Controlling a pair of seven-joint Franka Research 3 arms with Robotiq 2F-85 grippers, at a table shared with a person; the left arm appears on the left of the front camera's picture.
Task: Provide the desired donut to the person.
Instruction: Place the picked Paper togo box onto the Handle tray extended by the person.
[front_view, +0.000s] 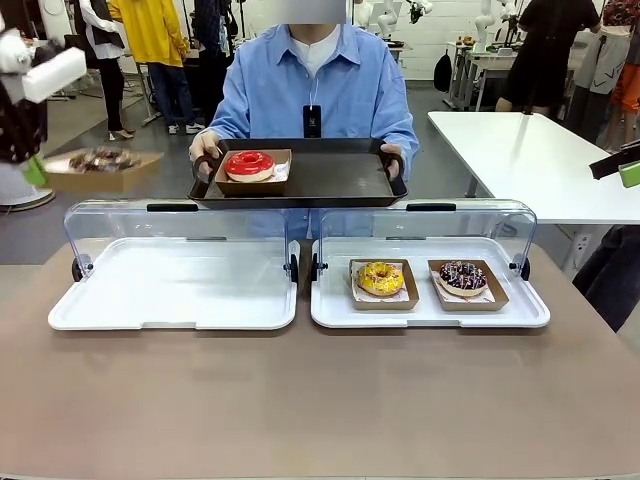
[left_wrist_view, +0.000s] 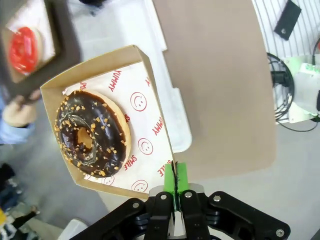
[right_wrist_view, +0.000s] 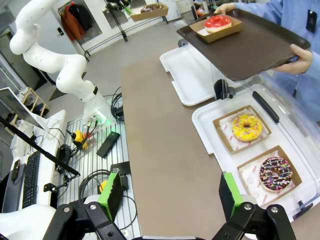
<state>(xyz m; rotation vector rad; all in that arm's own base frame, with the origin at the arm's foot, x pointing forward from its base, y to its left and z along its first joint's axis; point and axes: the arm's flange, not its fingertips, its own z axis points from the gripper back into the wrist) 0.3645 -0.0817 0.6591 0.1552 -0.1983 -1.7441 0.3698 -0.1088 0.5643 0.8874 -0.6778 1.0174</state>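
1. The person (front_view: 310, 90) holds a dark tray (front_view: 340, 175) out at the table's far side.
2. A light, bendy card box (left_wrist_view: 150, 80) hangs high at the left, its rim pinched in the left gripper (left_wrist_view: 175, 175).
3. Its chocolate donut (left_wrist_view: 92, 132) looks soft, with glaze likely to smear: hold the card only.
4. The right gripper (right_wrist_view: 171, 192) stands apart, empty.

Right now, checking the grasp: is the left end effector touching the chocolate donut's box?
Touching. In the left wrist view, the left end effector pinches the box wall.
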